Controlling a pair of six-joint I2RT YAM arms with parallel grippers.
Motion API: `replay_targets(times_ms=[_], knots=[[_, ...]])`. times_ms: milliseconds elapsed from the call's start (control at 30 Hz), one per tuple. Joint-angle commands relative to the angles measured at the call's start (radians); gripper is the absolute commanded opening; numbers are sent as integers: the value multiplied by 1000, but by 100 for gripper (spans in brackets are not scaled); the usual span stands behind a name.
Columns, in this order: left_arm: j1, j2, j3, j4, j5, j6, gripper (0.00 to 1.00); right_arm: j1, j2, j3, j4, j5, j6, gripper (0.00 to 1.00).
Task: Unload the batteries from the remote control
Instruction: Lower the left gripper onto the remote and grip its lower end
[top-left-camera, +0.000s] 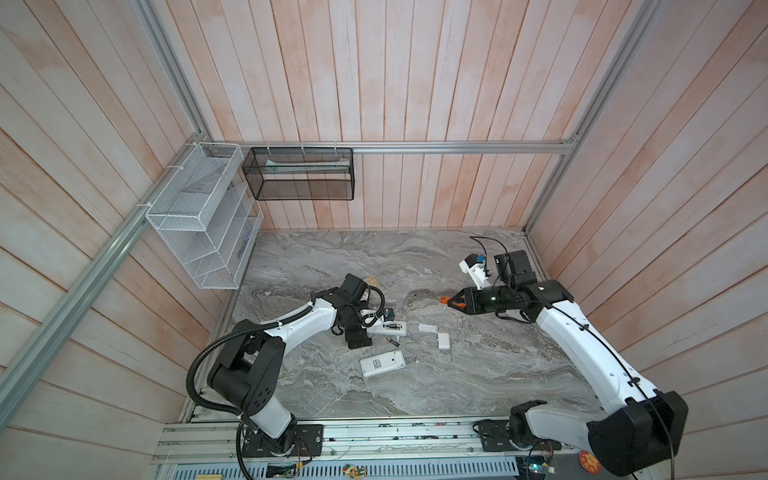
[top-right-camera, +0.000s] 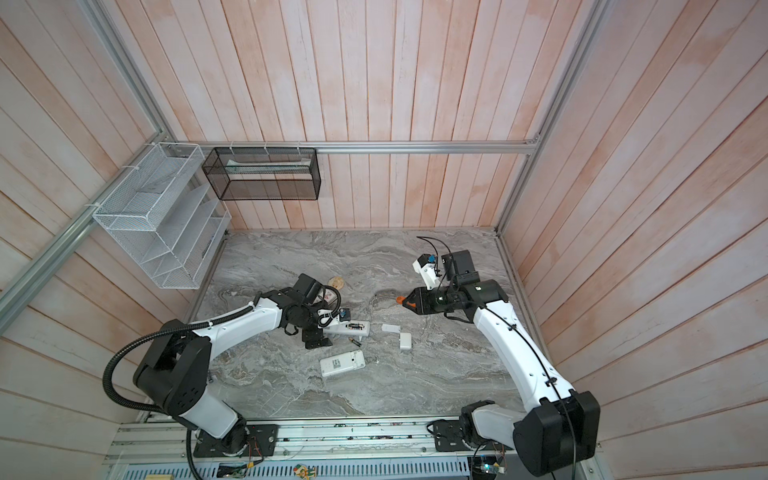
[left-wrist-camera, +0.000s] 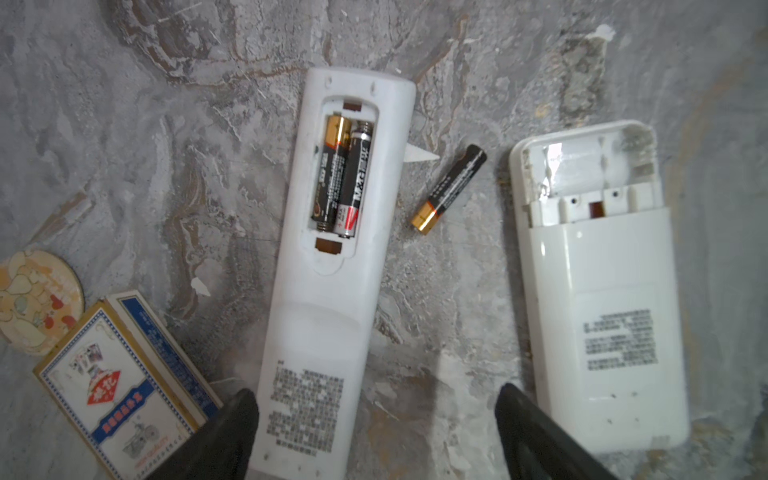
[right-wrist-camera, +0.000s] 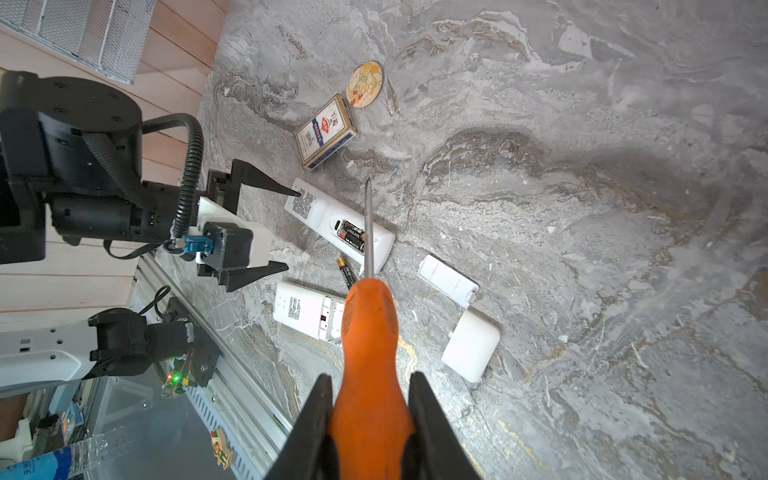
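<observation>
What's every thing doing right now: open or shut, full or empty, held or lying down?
Slim remote: cover off, two batteries inside.
Wide remote: cover off, compartment empty.
Loose battery: lying on table between the remotes.
Two covers: off, lying on table.
Screwdriver: gripped by right pincer.
Left pincer: open, straddling slim remote's end.

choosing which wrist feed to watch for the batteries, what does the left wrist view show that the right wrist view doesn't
Only the left wrist view: the wide remote with its open bay fully in view and empty. Only the right wrist view: the orange screwdriver clamped in the right gripper, two loose white covers, and the whole open left gripper. Both: the slim remote with two batteries in its bay, one loose battery on the table, the card box and round coaster.
</observation>
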Motion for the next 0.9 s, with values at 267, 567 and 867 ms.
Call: replay_targets(times_ms=[267, 567, 867], knots=[[46, 126, 83, -5, 60, 153, 92, -7, 86, 72, -31, -56, -21, 8], [73, 205, 120, -2, 73, 134, 89, -10, 97, 69, -39, -50, -21, 8], [87, 191, 53, -18, 32, 127, 81, -11, 115, 91, -41, -71, -30, 8]])
